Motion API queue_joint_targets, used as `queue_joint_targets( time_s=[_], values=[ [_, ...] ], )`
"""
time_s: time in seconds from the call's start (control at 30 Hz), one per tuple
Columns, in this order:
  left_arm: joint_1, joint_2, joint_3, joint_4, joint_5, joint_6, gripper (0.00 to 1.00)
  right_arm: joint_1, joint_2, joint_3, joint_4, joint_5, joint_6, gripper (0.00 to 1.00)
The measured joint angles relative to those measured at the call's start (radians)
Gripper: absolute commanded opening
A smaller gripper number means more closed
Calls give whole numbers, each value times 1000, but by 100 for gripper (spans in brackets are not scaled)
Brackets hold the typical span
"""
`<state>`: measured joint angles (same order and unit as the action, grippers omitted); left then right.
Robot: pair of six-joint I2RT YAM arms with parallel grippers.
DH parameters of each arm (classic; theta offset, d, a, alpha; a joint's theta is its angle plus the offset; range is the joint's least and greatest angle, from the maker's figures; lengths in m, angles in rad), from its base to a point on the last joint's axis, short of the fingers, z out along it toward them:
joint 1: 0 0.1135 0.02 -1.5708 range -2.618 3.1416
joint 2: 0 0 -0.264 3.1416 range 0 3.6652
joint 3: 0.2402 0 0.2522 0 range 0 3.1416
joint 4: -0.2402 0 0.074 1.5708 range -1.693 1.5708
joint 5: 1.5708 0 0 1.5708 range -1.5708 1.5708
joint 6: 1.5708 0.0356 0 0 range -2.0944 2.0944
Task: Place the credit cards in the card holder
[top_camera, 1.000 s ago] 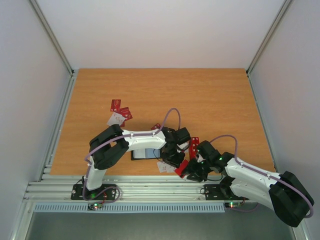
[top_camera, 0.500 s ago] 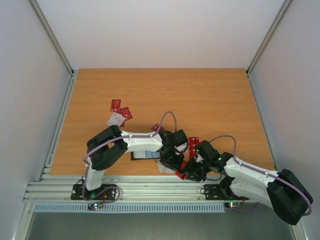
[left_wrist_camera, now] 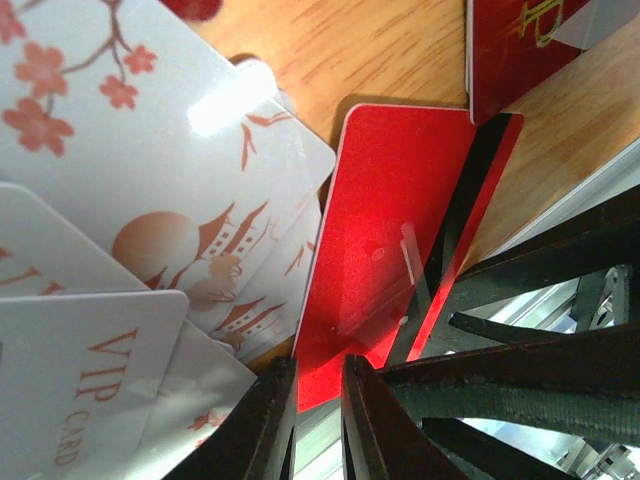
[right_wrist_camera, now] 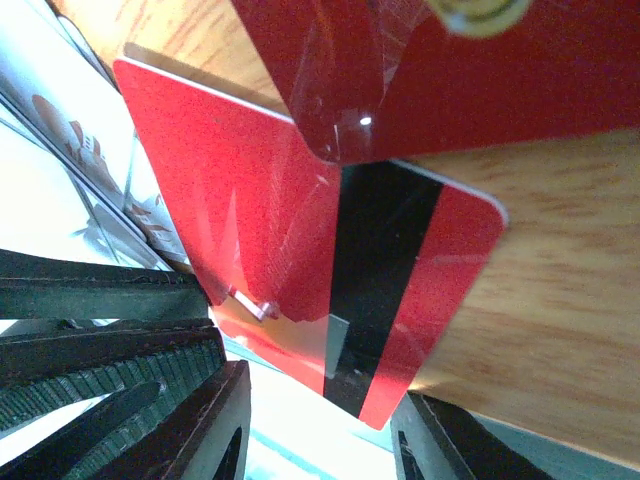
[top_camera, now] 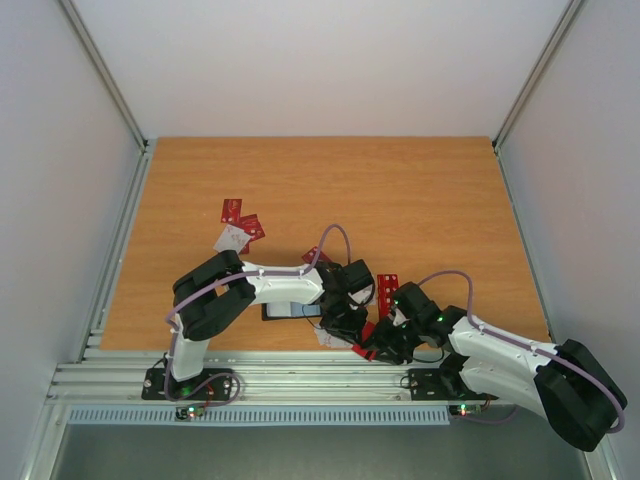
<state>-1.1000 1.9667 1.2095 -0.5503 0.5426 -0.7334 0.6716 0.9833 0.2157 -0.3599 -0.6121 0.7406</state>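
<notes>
Left pincer (left_wrist_camera: 318, 365) has edged closer to the red black-striped plastic card (left_wrist_camera: 380, 230), jaws nearly together, whether clamping I cannot tell; right pincer (right_wrist_camera: 320, 400) has jaws apart.

Arms (top_camera: 290, 284) near card holder (top_camera: 288, 309), cards (top_camera: 240, 226) scattered

From above, the card holder (top_camera: 285, 311) lies mostly hidden under the left wrist, with some of its white and blue inside and a dark edge showing. The red card (left_wrist_camera: 385, 220) has its near end behind the left gripper (left_wrist_camera: 318, 405). Whether that or the right gripper (right_wrist_camera: 315, 425) clamps it cannot be told. The white cards (left_wrist_camera: 150, 150) run off the frame's left edge.
</notes>
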Motion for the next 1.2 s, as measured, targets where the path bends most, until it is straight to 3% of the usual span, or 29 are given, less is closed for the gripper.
queue_joint_targets(
  time_s=[0.33,0.93,1.2],
  values=[
    [0,0,-2,4,5,-3,17,3,8,-4,10,-2,-13,33],
    [0,-10,-23,34,16,-15,17,3,-47,34,-87,-8,-19,30],
    [-3,-16,-34,42,18,-14,17,14,1,55,-49,-14,-21,22]
  ],
)
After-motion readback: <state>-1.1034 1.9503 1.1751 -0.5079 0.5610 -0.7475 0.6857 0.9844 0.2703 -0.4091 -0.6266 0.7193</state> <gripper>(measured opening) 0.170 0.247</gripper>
